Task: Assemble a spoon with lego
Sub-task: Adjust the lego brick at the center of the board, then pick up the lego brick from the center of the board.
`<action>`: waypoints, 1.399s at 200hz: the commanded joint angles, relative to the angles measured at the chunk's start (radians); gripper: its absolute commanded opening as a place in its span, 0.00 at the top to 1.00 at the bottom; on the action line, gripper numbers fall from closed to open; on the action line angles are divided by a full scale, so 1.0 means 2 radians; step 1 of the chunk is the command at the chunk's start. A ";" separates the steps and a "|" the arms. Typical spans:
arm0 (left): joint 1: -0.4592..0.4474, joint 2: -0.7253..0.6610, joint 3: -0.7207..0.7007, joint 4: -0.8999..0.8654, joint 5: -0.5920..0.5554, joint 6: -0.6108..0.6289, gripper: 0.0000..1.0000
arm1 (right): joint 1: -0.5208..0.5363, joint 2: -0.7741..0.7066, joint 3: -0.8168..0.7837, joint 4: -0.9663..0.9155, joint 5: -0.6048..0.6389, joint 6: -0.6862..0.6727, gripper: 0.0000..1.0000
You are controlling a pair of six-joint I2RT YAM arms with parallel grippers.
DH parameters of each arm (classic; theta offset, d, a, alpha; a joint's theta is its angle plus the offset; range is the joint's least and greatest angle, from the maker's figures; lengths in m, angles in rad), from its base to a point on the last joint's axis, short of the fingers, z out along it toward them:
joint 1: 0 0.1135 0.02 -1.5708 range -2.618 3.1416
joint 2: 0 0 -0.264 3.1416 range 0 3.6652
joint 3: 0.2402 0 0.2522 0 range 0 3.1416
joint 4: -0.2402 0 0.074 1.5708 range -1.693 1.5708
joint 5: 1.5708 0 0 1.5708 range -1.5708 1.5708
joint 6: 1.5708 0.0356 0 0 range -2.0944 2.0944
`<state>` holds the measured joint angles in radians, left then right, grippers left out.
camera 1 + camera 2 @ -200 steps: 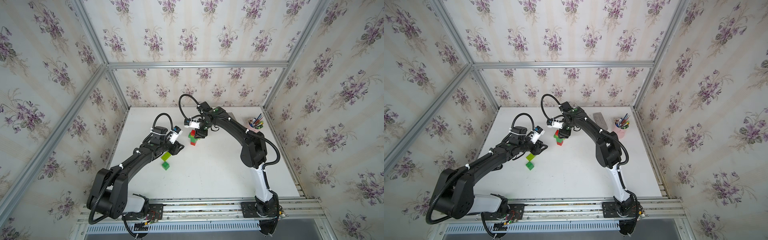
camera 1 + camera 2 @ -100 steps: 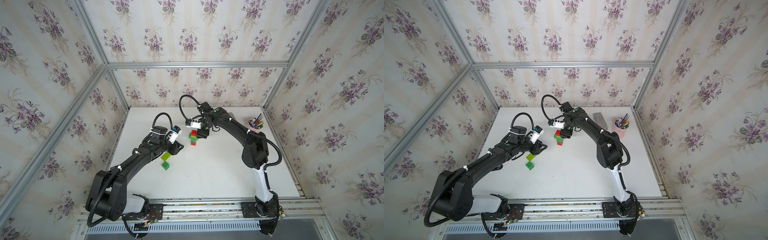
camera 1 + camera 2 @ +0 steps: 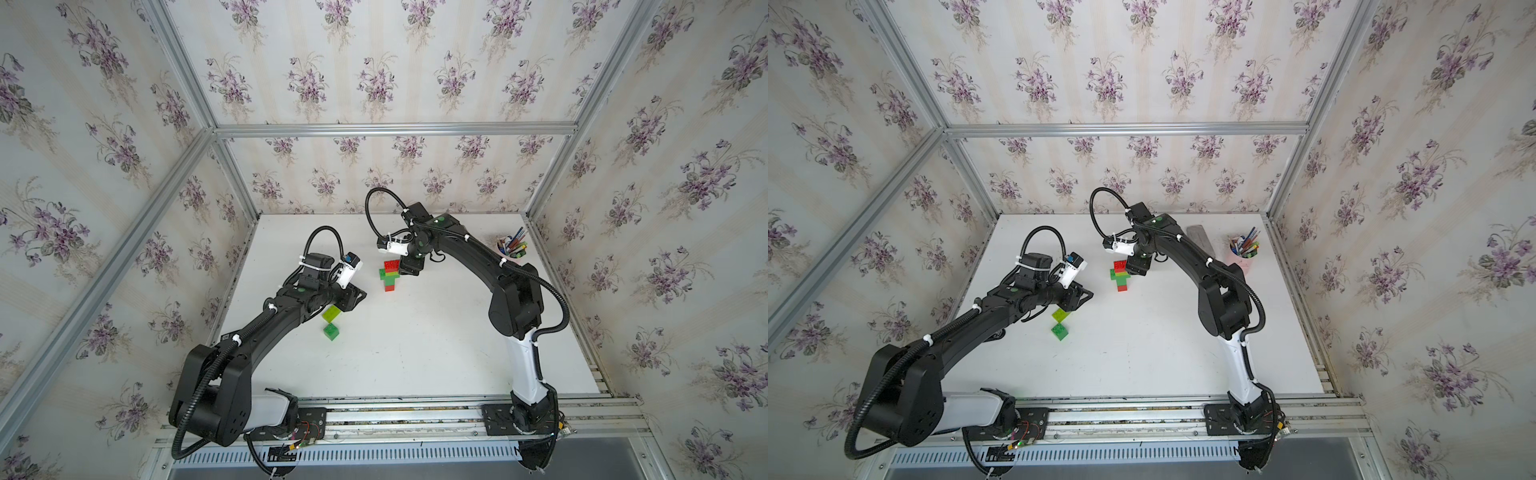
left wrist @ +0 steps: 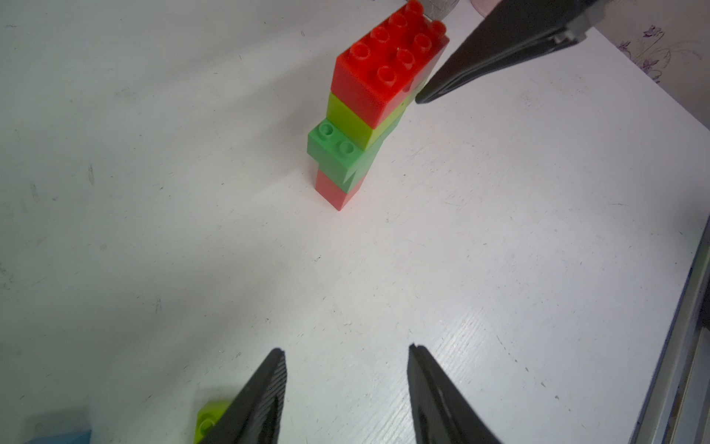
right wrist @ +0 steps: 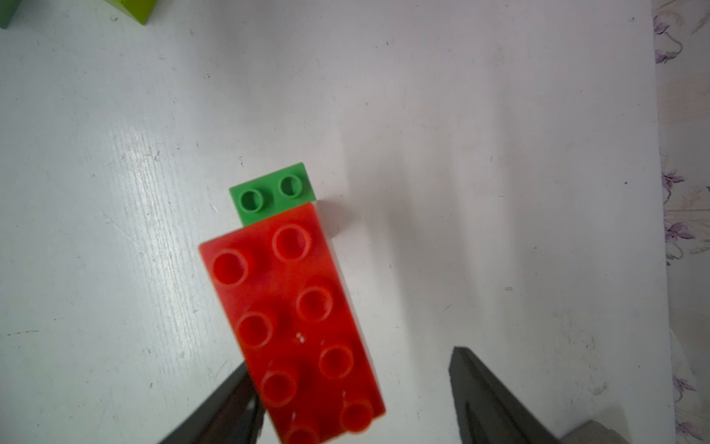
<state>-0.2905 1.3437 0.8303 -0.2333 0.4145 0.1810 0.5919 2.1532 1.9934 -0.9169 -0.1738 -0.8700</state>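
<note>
The spoon (image 3: 389, 276) (image 3: 1120, 276) is a short upright stack on the white table: a red brick at the base, dark green, lime, and a long red brick on top (image 4: 384, 65) (image 5: 296, 319). My right gripper (image 3: 409, 270) (image 3: 1136, 270) (image 5: 351, 359) straddles the far end of that top brick, open. One finger is close against the brick's side and the other stands clear of it. My left gripper (image 3: 355, 296) (image 3: 1080, 296) (image 4: 345, 350) is open and empty, in front and to the left of the stack. Loose lego lies by it: a lime brick (image 3: 331, 313) (image 3: 1060, 315) (image 4: 209, 417) and a dark green brick (image 3: 331, 331) (image 3: 1060, 331).
A pink cup of pens (image 3: 511, 249) (image 3: 1244, 253) stands at the back right. A grey block (image 3: 1200, 239) lies next to it, behind my right arm. A light blue piece (image 4: 57, 434) shows at the edge of the left wrist view. Papered walls enclose the table.
My right gripper's jaws have spread apart around the red top brick. The stack stays standing. My left arm has hardly moved.
</note>
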 commanded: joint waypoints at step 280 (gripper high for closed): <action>-0.061 0.144 0.112 -0.372 -0.248 0.049 0.34 | -0.085 -0.324 -0.395 0.273 -0.045 0.045 0.06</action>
<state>-0.4114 1.5978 1.0653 -0.9901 -0.0364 0.2771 0.4240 1.5169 1.2018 -0.3897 -0.2512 -0.7818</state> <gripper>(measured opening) 0.684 0.944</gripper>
